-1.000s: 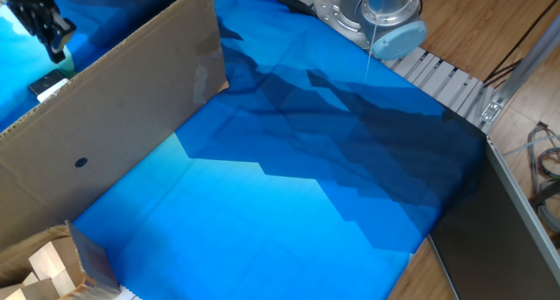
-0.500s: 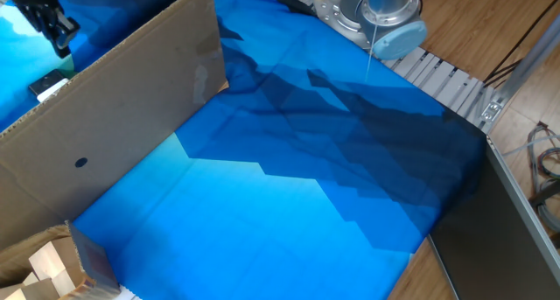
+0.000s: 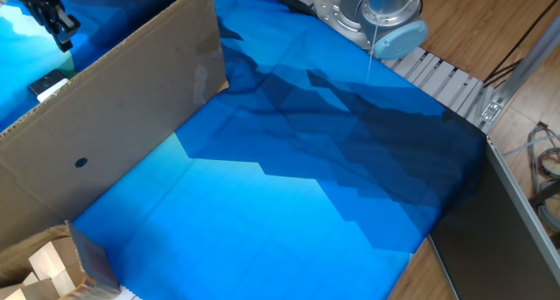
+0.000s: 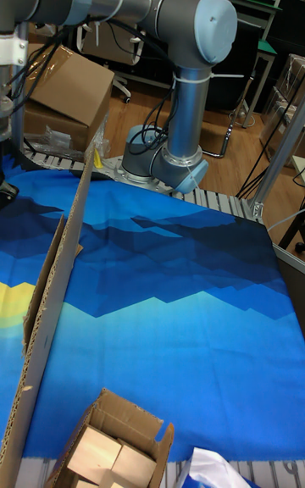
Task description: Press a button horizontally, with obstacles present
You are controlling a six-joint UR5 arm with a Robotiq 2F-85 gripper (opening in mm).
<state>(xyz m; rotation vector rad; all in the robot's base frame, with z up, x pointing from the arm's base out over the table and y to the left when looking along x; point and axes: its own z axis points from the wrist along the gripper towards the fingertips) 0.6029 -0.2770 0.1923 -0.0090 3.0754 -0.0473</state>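
The obstacle, a long brown cardboard panel (image 3: 131, 108) with a small dark hole (image 3: 80, 162) and a taped patch (image 3: 206, 73), stands on edge across the left of the blue cloth. In the tall fixed view the panel (image 4: 52, 285) shows edge-on. Behind its top edge peeks a small white box (image 3: 48, 86), mostly hidden; the button's red face does not show. My black gripper (image 3: 59, 36) hangs above and just behind that box, on the far side of the panel. Its fingertips are too dark and small to tell a gap.
An open carton of pale wooden blocks (image 3: 52, 265) sits at the near left corner, also in the tall fixed view (image 4: 106, 454). The arm's base (image 3: 385, 20) stands at the back on a slatted rail (image 3: 455, 90). Blue cloth (image 3: 289, 177) covers the table.
The gripper has drawn a little upward in the picture, away from the white box. The panel and the box have not moved.
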